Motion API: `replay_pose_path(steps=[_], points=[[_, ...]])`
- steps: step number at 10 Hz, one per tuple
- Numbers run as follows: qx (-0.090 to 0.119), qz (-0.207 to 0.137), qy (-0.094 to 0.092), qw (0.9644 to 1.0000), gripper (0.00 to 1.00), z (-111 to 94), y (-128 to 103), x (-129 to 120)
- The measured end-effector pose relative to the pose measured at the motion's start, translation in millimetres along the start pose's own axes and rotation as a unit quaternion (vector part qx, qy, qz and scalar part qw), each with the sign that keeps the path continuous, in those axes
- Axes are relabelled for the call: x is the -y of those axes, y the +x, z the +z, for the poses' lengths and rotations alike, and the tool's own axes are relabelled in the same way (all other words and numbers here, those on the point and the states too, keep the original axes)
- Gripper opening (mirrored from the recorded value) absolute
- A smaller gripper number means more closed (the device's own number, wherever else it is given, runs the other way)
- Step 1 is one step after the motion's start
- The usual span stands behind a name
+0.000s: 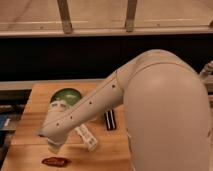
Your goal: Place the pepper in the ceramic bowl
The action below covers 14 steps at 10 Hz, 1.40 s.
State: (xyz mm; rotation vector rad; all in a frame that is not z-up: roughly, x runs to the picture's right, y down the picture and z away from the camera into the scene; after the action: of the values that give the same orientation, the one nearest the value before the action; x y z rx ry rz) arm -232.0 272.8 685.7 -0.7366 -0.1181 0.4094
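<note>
The dark red pepper [55, 161] lies on the wooden table [30, 135] near its front left edge. The green ceramic bowl [68, 94] stands at the back left of the table, partly hidden by my arm. My gripper [52, 148] hangs at the end of the white arm, just above and slightly behind the pepper, apart from it as far as I can see.
A white bottle [87, 137] lies on its side right of the gripper. A small whitish part of my arm shows in front of the bowl. A dark flat object [110, 120] lies mid-table. My arm's bulk covers the table's right side.
</note>
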Motion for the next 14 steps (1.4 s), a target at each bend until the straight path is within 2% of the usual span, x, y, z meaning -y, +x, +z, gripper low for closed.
replay_pose_path(steps=[6,8,9,11,14], points=[[-0.002,-0.004,-0.006,1.0000,0.42,5.3,-0.9,-5.2],[-0.033,-0.012,-0.019,0.9992,0.42,18.3,-7.8,-9.9],[-0.055,-0.014,-0.027,0.9980,0.42,33.8,-4.5,-14.8],[-0.085,-0.005,-0.037,0.9957,0.42,55.0,9.8,-26.7],[-0.112,0.004,-0.039,0.9929,0.42,64.0,20.4,-39.6]])
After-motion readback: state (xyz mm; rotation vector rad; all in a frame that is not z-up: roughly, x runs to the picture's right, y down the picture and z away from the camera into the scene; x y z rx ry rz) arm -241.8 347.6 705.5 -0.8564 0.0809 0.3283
